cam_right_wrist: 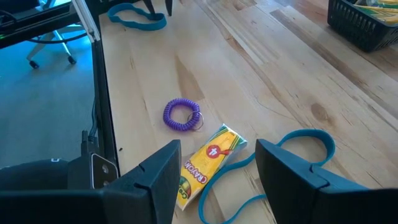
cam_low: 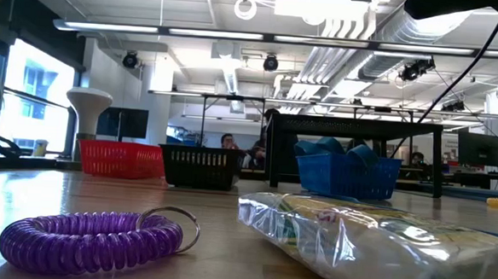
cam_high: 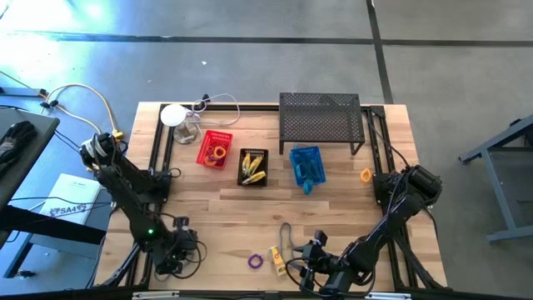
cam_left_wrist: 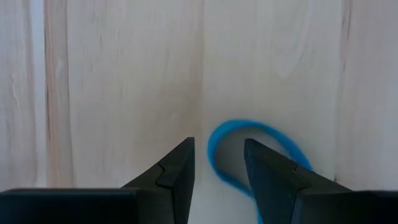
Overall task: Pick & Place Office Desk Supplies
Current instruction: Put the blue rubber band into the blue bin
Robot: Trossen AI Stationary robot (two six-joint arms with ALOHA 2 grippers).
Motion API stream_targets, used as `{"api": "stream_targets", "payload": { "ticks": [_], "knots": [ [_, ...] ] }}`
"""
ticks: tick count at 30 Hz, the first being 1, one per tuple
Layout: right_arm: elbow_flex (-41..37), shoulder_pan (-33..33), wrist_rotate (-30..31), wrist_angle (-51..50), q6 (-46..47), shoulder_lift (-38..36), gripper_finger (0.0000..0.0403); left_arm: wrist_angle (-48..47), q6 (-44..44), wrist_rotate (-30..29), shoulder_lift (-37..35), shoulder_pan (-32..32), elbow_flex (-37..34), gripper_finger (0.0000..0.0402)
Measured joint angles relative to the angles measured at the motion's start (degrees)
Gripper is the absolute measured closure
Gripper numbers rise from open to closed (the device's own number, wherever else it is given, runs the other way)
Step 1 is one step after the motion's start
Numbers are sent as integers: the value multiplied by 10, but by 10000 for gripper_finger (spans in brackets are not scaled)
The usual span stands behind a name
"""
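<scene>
A blue rubber band loop (cam_left_wrist: 261,146) lies flat on the wood near the table's front left corner. My left gripper (cam_left_wrist: 217,152) (cam_high: 171,263) points down over it, open, one curved end of the loop between its fingers. My right gripper (cam_right_wrist: 217,165) (cam_high: 310,265) hangs open at the front edge, above a yellow crayon pack (cam_right_wrist: 208,165) and a second blue band loop (cam_right_wrist: 298,149). A purple coil ring (cam_right_wrist: 182,115) (cam_low: 90,238) lies flat beside the pack (cam_low: 380,245). My left gripper comes at the band from above with a finger on either side of the loop's curved end (cam_left_wrist: 212,152). One fingertip (cam_left_wrist: 267,168) covers part of the band; I cannot tell whether either finger touches it. The band lies flat on the table.
At mid-table stand a red basket (cam_high: 214,150), a black basket (cam_high: 252,167) with yellow items and a blue basket (cam_high: 306,167). Behind them are a black mesh shelf (cam_high: 321,117) and a white round object (cam_high: 173,115). An orange ring (cam_high: 366,175) lies at the right.
</scene>
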Motion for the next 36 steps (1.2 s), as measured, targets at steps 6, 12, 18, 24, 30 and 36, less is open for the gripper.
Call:
{"api": "stream_targets", "payload": {
  "ticks": [6, 12, 18, 24, 30, 36],
  "knots": [
    [0, 0, 0, 0, 0, 0, 208, -25, 0, 1, 4, -20, 0, 268],
    [0, 0, 0, 0, 0, 0, 208, -24, -19, 7, 34, -26, 1, 279],
    [0, 0, 0, 0, 0, 0, 208, -28, 0, 5, 44, -26, 1, 328],
    [0, 0, 2, 0, 0, 0, 208, -25, -13, 1, 41, -13, 1, 395],
    [0, 0, 2, 4, 0, 0, 208, -23, -15, 1, 13, 16, 2, 399],
    [0, 0, 0, 15, -2, 0, 208, -22, 107, -69, -9, 48, 45, 400]
  ]
}}
